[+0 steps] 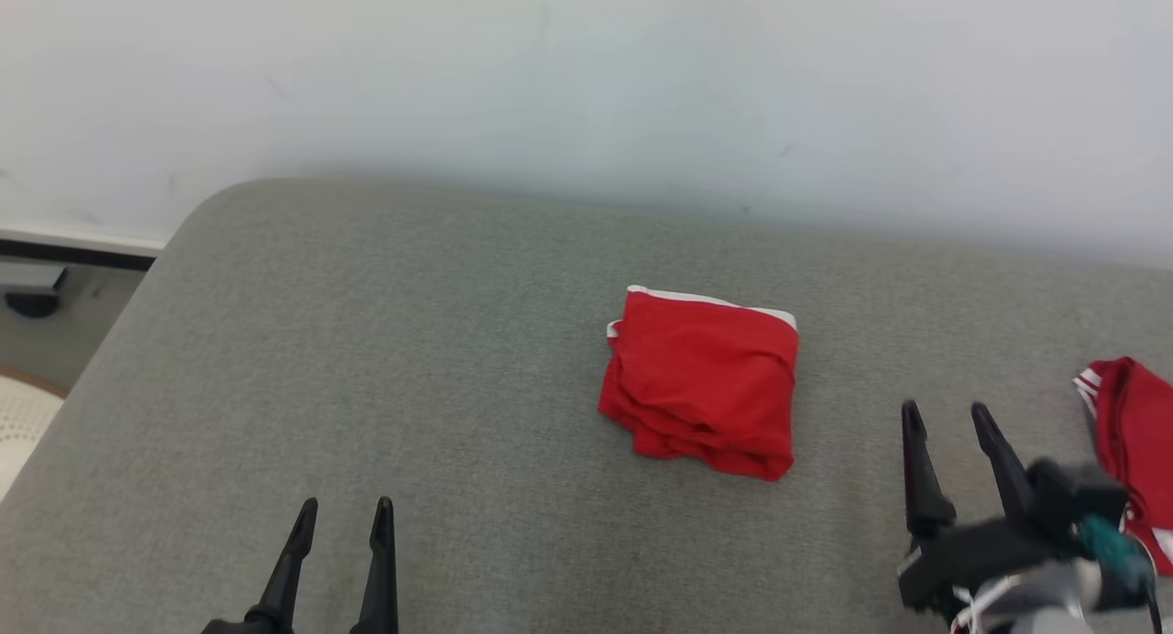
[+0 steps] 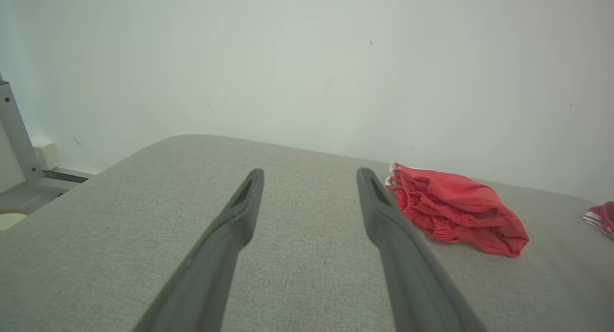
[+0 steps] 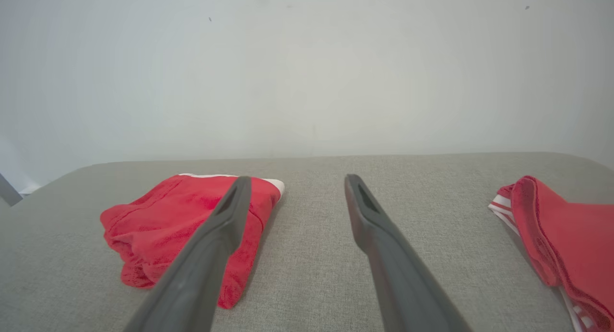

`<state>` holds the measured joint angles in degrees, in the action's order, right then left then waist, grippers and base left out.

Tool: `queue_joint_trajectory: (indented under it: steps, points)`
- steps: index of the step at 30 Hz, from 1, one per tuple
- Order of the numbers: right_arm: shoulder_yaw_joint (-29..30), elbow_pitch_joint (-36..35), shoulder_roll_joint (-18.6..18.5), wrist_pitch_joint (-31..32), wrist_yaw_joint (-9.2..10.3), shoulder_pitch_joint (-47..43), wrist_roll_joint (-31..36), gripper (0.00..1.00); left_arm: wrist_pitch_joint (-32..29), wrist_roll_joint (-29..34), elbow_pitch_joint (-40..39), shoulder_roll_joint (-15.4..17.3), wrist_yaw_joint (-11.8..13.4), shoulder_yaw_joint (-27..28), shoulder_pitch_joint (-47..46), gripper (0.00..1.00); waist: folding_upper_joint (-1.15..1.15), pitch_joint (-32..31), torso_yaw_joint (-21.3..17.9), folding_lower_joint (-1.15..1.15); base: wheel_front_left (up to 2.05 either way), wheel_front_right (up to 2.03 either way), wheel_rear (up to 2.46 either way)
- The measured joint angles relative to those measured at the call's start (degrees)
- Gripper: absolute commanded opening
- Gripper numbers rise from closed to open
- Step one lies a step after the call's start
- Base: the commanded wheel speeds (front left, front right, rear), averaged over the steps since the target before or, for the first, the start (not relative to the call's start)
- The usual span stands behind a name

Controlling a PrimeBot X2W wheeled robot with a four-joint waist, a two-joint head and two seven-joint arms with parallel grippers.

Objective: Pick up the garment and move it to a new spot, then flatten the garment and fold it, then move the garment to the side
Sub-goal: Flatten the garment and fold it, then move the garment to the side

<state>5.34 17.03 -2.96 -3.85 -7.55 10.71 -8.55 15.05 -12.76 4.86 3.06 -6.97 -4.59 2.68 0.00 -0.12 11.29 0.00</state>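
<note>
A red garment (image 1: 704, 382) with a white hem lies folded into a small square at the middle of the grey padded surface (image 1: 412, 341). From the left wrist it shows to the right as the same red garment (image 2: 455, 209), and from the right wrist at the left as that garment (image 3: 168, 226), partly behind a finger. My left gripper (image 1: 345, 510) stands open near the front edge, well left of it, fingers (image 2: 240, 212) empty. My right gripper (image 1: 944, 414) is open too, a short way right of the garment, holding nothing.
A second red cloth with white stripes (image 1: 1132, 442) lies at the right edge of the surface, close beside my right gripper, also seen as that cloth (image 3: 561, 236). A pale wall (image 1: 586, 84) runs behind. The surface's rounded left corner drops to the floor (image 1: 37, 341).
</note>
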Motion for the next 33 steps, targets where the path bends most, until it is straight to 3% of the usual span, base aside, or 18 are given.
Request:
queue_joint_trajectory:
  steps: [5,10,19,33]
  points:
    - [0.09,-6.46,0.09,-5.8,0.0,-9.62,0.96,1.0,0.0,-0.02,0.09,-0.1,-0.03,1.05,0.94,1.0,0.0,-1.16,-2.29,-0.01,0.0,0.0,0.0]
    - [-1.02,-7.13,0.1,-7.16,0.0,-13.69,1.68,1.0,0.0,0.54,0.31,-0.1,-0.1,1.94,1.81,1.0,0.0,-1.99,-3.48,-0.01,0.0,0.0,0.0]
    - [-2.23,-4.88,0.08,-7.54,0.0,-14.25,1.67,1.0,0.0,2.61,1.1,-0.1,-0.19,2.81,2.97,1.0,0.0,-2.48,-5.1,-0.01,0.0,0.0,0.0]
    - [-1.64,-3.65,0.09,-7.45,0.0,-13.1,0.24,1.0,0.0,2.89,1.22,-0.1,-0.44,2.64,2.85,1.0,0.0,-2.29,-4.58,-0.01,0.0,0.0,0.0]
